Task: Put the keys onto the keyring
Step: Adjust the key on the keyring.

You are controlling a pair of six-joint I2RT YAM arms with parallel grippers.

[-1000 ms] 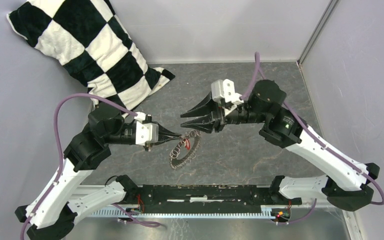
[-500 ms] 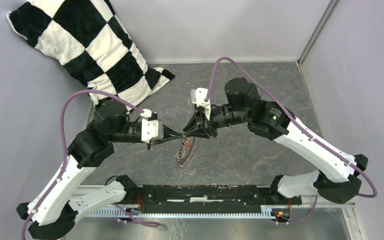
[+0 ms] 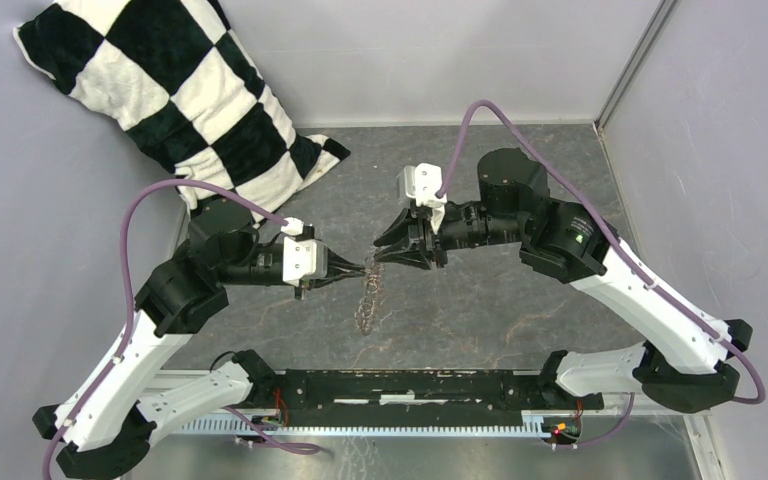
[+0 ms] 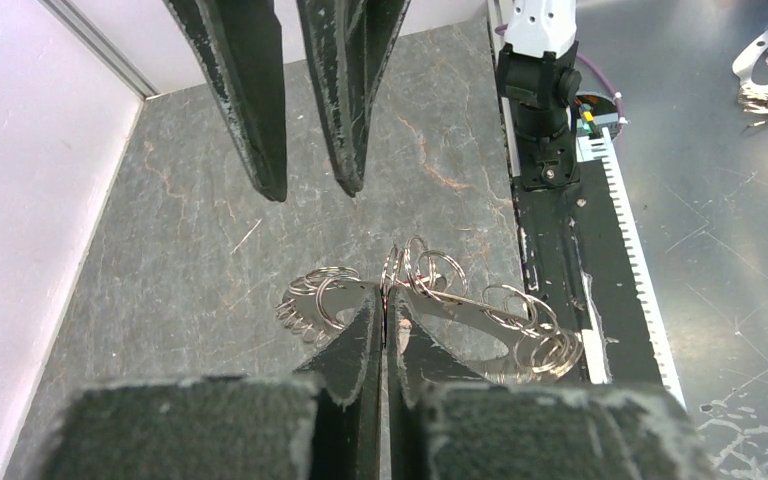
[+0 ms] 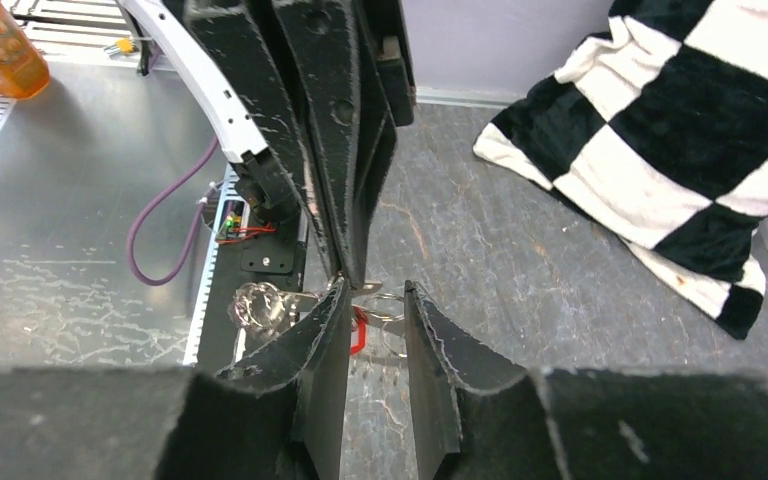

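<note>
The left gripper [image 4: 383, 300] has its fingers pressed tight together, pinching one loop of the keyring [image 4: 440, 295] right at the very tips. The whole chain of little silver rings hangs off that one small bite. In the top view the chain droops from the pinch toward the table [image 3: 490, 300]. Whether its low end rests on the stone or swings free, can't tell.

The right gripper [image 4: 313, 188] sits straight across, tips almost nose to nose with the left one. Its jaws are partway apart with nothing clamped between them. From its own camera the red tag [image 5: 357, 332] shows in the gap, just below the fingers.

The key itself doesn't turn up in any view. It's either too tiny to make out or hidden behind the fingers.

What could go sideways, as a guess:
- That tip pinch is thin. If the right gripper bumps or tugs the chain, the loop could slide out and the whole bundle drops.
- The fingertips are really close, so a small misaligned push means finger hitting finger instead of ring.
- The rings are loose and jumbled, so the right jaws could close on the wrong loop or on the tag.
- A dangling chain can swing, which makes the target loop hard to line up on.
</note>
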